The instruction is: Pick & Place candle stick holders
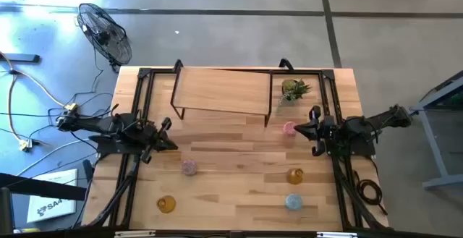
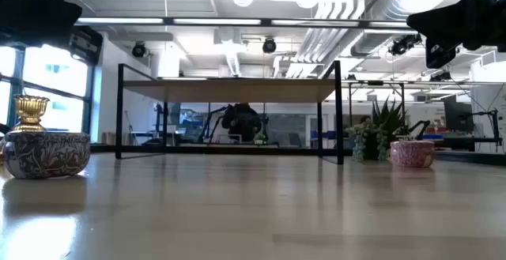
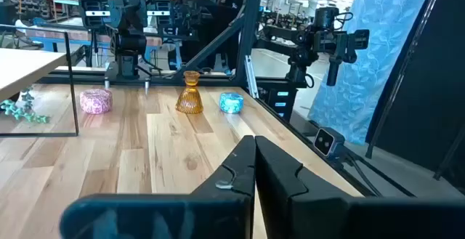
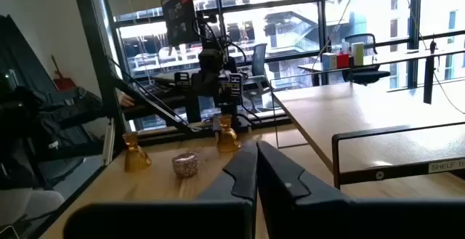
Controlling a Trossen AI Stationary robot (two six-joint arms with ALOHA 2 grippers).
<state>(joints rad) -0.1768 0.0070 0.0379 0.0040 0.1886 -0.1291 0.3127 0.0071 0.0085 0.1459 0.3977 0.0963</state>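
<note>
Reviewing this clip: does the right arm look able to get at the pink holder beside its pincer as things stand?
Probably yes. The pink holder sits on bare wood just beside the right pincer, with nothing between them. The shelf and potted plant stand farther back. The pincer is shut, so it would have to open first.

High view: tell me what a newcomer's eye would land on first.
The wooden shelf riser at the table's far middle, with the spiky green plant beside it. Then small glass candle holders scattered nearer: a pink one, an amber one, a light blue one.
</note>
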